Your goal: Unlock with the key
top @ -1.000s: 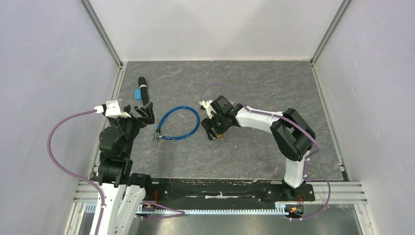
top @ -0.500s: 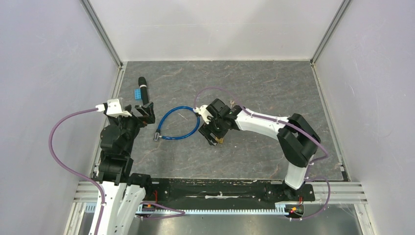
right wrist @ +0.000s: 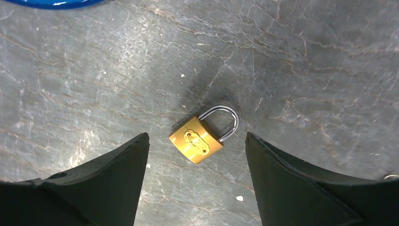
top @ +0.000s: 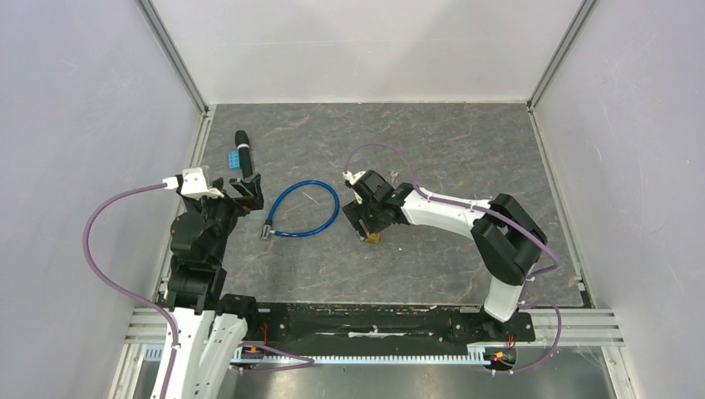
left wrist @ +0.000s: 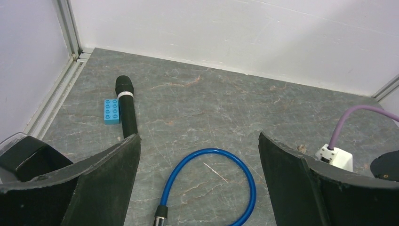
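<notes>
A: Any change over the last second?
B: Left side, none noted. The left gripper (left wrist: 198, 135) is held spread wide with nothing between its fingers, left of the blue cable loop (left wrist: 209, 151). The black cylinder (left wrist: 127, 110) and blue brick (left wrist: 111, 111) are seen beyond it, touching each other. On the right, the right gripper (right wrist: 196, 135) was swung slightly toward the cable, then brought back over the padlock (right wrist: 196, 147).
A: What is meant for the task?
B: A grasp of the lock is judged to be lined up. Unlocking is not yet begun, and the key is seen on the table beyond the right gripper.
A: Right gripper state and lock position?
B: Spread and empty, with one finger seen either side of the padlock and no contact. The lock is laid flat on the table (top: 465, 150), right of the cable and apart from it.
A: Which way is it pointed?
B: In the right wrist view the long axis is run diagonally. The body is at lower left and the shackle (right wrist: 236, 121) is pointed to upper right. The shackle is seen shut.
</notes>
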Robot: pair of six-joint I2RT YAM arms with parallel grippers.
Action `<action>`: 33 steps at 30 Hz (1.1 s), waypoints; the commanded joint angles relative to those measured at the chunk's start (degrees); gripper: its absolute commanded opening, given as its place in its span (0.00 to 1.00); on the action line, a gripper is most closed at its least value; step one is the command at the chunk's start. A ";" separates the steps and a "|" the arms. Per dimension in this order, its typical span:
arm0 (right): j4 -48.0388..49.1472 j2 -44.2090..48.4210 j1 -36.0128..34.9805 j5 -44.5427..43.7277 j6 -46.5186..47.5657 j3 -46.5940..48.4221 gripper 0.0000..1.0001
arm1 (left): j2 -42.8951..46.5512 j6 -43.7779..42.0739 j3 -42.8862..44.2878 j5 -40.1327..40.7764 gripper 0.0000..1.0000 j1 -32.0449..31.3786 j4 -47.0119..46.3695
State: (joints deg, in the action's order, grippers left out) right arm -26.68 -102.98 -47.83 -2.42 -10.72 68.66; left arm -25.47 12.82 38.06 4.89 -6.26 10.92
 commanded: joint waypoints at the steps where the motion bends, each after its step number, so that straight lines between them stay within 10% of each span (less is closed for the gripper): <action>1: 5.63 0.16 -1.49 -5.21 -11.75 -2.69 0.77 | -0.30 1.15 -0.04 0.09 0.99 -0.24 -0.83; 33: 6.20 5.84 -3.24 -18.16 -11.68 -16.98 0.51 | -7.01 2.52 2.85 -5.37 0.99 -0.42 0.81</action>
State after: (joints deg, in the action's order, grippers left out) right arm -16.97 -97.82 -51.64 -18.26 -26.33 53.82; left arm -29.50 12.84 38.11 2.92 -6.52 11.03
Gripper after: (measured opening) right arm 0.514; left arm 0.989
